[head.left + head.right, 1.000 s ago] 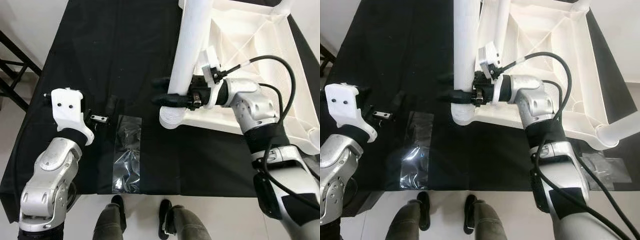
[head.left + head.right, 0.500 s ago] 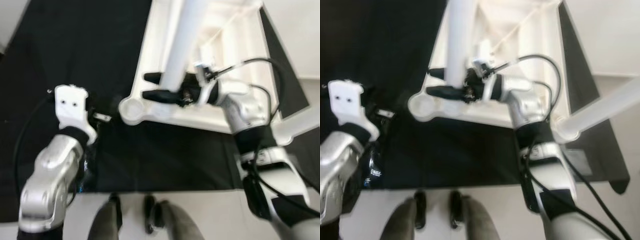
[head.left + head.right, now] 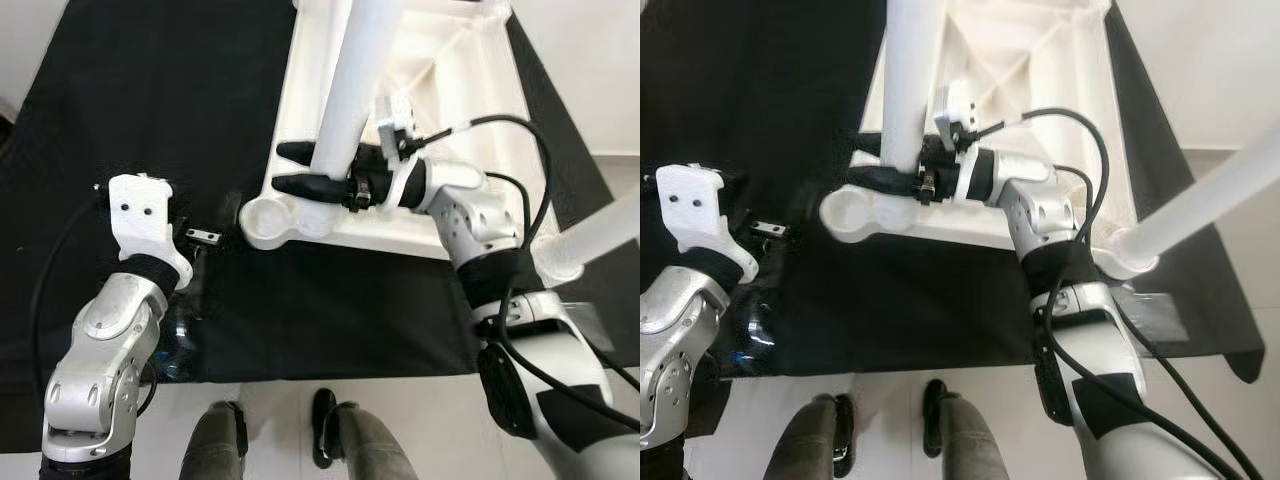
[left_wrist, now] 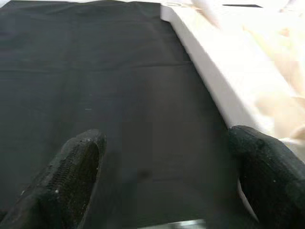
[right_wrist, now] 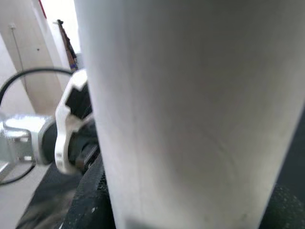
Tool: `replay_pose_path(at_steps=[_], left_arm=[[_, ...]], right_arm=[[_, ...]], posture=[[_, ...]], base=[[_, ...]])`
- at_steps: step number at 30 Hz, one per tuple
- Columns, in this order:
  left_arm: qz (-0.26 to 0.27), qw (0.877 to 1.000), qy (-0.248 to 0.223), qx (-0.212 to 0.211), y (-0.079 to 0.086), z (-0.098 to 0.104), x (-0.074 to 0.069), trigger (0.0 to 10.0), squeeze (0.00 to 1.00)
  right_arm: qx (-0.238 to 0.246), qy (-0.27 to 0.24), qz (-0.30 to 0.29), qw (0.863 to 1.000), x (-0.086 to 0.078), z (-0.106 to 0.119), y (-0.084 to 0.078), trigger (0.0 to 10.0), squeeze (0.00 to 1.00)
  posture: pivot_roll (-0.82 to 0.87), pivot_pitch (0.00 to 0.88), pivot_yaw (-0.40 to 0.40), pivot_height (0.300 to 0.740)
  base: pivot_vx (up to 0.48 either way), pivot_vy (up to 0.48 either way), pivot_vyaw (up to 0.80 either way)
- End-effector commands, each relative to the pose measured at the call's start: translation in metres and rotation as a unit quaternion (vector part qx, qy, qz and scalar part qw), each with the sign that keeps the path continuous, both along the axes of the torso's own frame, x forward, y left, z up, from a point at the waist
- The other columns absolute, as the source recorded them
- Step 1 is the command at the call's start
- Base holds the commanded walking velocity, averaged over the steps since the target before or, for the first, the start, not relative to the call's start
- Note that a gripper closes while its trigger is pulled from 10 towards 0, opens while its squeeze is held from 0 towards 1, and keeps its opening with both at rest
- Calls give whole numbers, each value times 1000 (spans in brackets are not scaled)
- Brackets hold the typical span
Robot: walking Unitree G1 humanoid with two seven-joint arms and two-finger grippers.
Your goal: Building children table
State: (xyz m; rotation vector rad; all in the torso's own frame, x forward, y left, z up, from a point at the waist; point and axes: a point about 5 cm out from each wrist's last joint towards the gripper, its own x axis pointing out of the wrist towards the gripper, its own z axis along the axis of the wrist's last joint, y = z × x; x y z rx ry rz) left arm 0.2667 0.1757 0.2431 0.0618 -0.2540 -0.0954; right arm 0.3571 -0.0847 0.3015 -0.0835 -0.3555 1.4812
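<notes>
A white plastic children's table [image 3: 470, 70] lies upside down on a desk [image 3: 150, 90] covered with a black cloth, its ribbed underside facing up. One white leg [image 3: 350, 95] is held loose above the near-left part of the upturned table, and the right gripper [image 3: 300, 170] has its jaws pinching this leg low down, one black finger on each side of the tube; the right wrist view shows the pale tube close between the two dark fingers [image 5: 90, 200]. Just beside the grip, at the table's near-left corner, a round socket [image 3: 262, 218] shows open. Another white leg [image 3: 1200, 200] juts out from the near-right corner of the table, slanting past the desk's edge. The left gripper [image 4: 162, 176] sits over the black cloth to the left of the table, jaws spread wide with nothing between them; in its wrist view the table's white edge [image 4: 214, 81] runs close by one fingertip. A small metal piece [image 3: 200, 237] is part of the left gripper. A clear plastic bag [image 3: 750, 335] lies crumpled at the near edge of the desk under the left arm. A person's two feet [image 3: 325, 455] show on the pale floor below the desk edge.
</notes>
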Motion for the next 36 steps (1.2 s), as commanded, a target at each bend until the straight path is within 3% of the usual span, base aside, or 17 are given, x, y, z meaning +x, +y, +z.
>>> replay_pose_path(at_steps=[1,14,16,21,36], left_arm=[[17,1000,10,6,5,-6,-2,10000,0],[27,999,14,12,8,-8,-3,10000,0],[28,999,14,14,7,-9,-4,10000,0],[28,999,15,16,6,-10,-6,10000,0],[25,999,18,22,6,-11,-9,10000,0]], right_arm=[[8,4,13,1000,-1,-2,5,10000,0],[-29,-1,50,998,-6,-13,11,10000,0],[-66,4,66,996,-6,-24,5,10000,0],[-85,12,65,994,-3,-27,-3,10000,0],[-105,44,22,993,10,-35,-28,10000,0]], posture=[[66,385,-131,740],[71,389,-138,740],[72,394,-143,740],[72,396,-144,740],[78,402,-144,740]], base=[[0,0,0],[0,0,0],[0,0,0],[0,0,0],[0,0,0]])
